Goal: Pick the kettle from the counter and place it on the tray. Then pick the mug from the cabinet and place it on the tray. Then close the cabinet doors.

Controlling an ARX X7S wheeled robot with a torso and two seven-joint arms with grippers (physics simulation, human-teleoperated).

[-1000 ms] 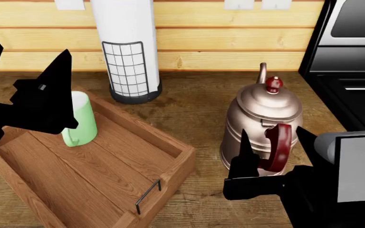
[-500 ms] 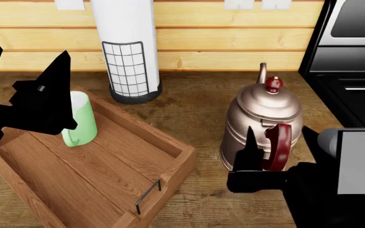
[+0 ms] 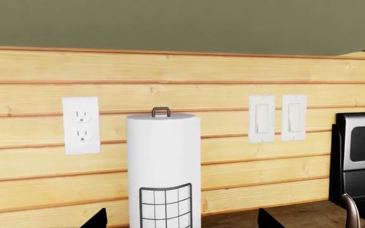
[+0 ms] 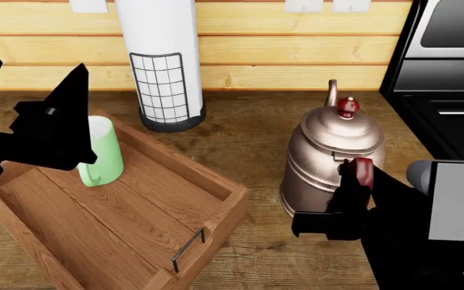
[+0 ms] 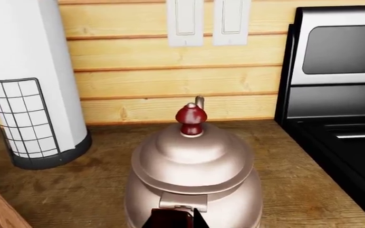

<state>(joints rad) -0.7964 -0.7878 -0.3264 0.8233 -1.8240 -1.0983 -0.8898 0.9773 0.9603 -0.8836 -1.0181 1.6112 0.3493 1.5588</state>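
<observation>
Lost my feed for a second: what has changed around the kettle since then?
The right pincer closed in on the kettle's dark red handle, which its black fingers now cover; a firm grip cannot be confirmed. Unchanged: the kettle on the counter, the mug in the tray, the left pincer.

A polished copper-pink metal kettle (image 4: 333, 157) stands on a matt wood-grain counter (image 4: 256, 139) beside a plank-wood tray (image 4: 135, 223) holding a smooth, possibly ceramic, green mug (image 4: 103, 154).

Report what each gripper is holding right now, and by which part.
The right gripper has closed around the kettle by its dark red handle. The left gripper hovers open by the mug, holding nothing.
</observation>
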